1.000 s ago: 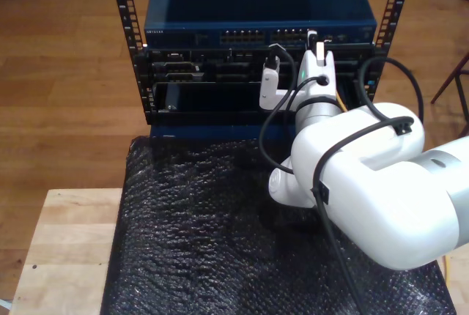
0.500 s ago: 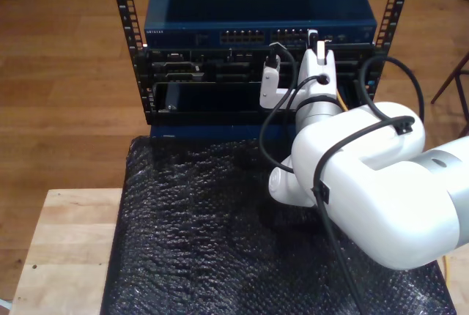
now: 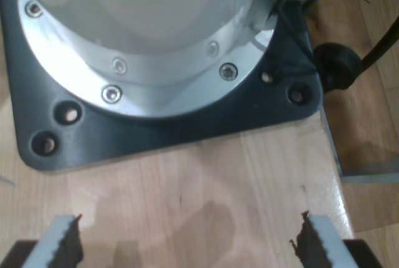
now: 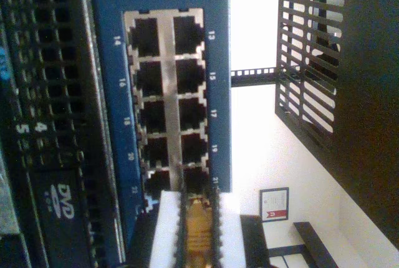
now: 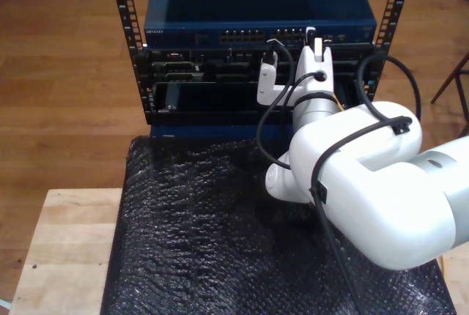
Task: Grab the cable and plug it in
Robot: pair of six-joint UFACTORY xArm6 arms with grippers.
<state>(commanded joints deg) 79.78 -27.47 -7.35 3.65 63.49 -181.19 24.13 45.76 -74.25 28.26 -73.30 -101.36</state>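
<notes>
My second pincer [image 4: 196, 230] has edged toward the switch [image 5: 220, 18]; it grips the cable [image 4: 197, 227] — plugging remains; my first pincer [image 3: 187, 246] gapes empty.

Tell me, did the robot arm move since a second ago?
Yes, a little. My second gripper, shut on the cable, shifted slightly toward the exterior view's left and closer to the blue switch and its ports. The grip did not change. The rack, the black mat and the table stayed put.
</notes>
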